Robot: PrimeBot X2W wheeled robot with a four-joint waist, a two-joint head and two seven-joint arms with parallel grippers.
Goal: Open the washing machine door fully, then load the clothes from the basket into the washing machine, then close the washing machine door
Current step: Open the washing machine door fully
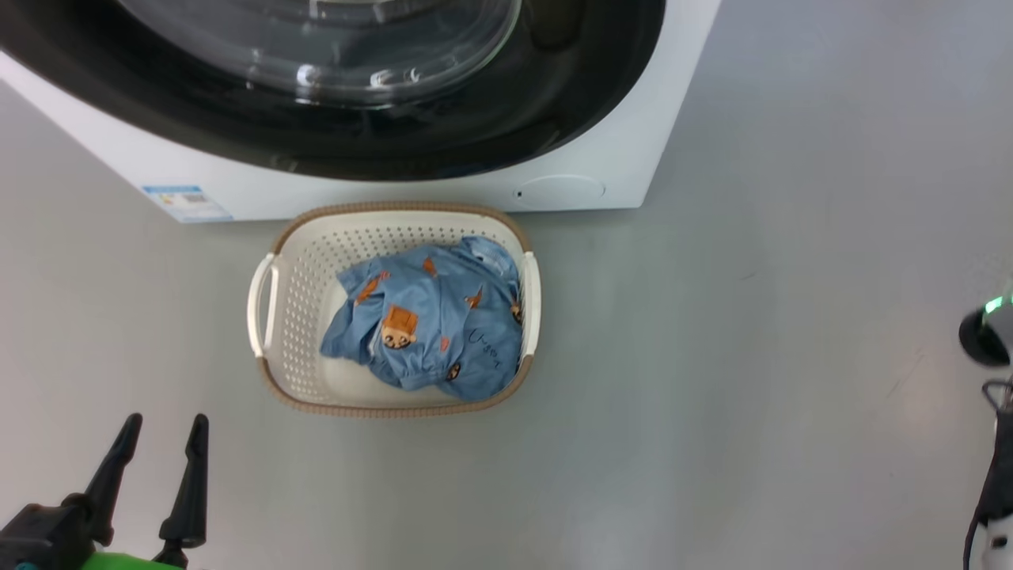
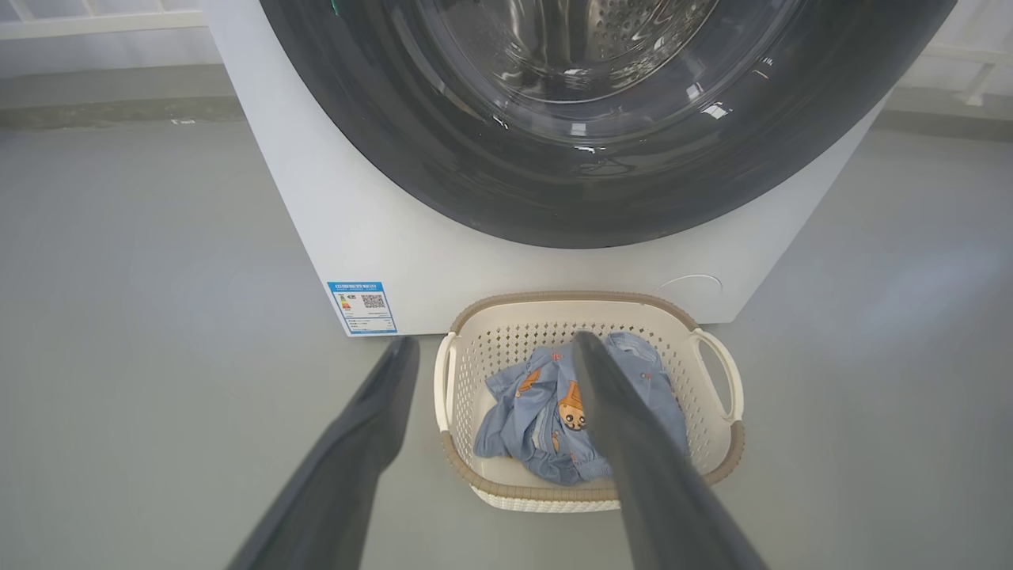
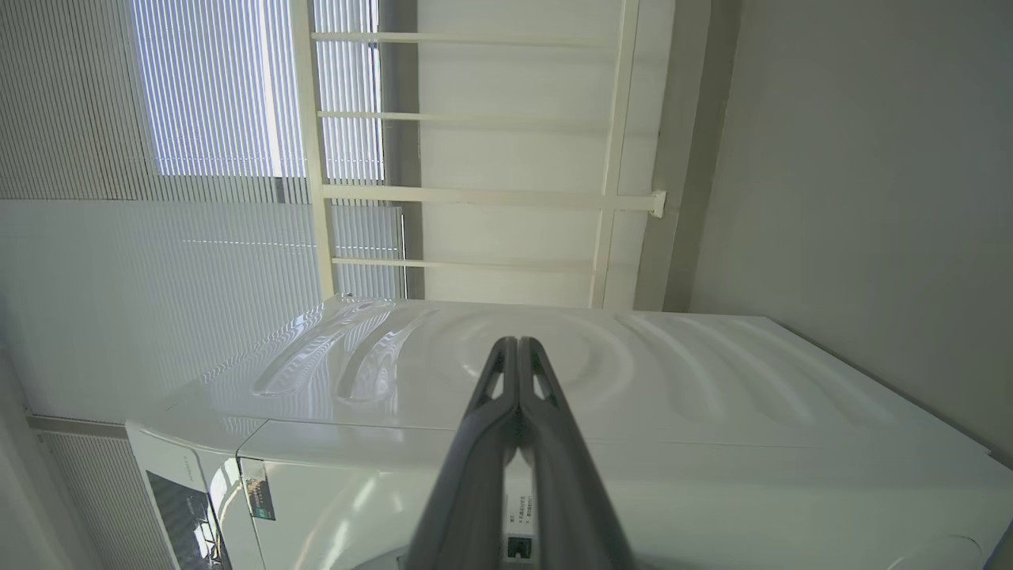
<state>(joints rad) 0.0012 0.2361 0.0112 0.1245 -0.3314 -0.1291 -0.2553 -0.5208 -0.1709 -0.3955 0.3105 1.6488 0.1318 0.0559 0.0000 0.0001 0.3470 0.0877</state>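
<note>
Your head cam looks almost straight down at the basket (image 1: 305,317) in front of the washing machine (image 1: 617,119). Left wrist cam shares both, from a lower, more forward-facing angle. Right wrist cam's rolled sideways, close to the machine's white body, with blinds (image 3: 214,87) beyond.

White washing machine (image 1: 625,158), small blue label (image 1: 186,202); glossy black rim on washing machine door (image 1: 475,134). Cream perforated basket (image 1: 301,317), brown woven-look rim. Light blue clothes (image 1: 443,324), orange and brown cartoon prints. Plain grey floor (image 1: 752,396).
</note>
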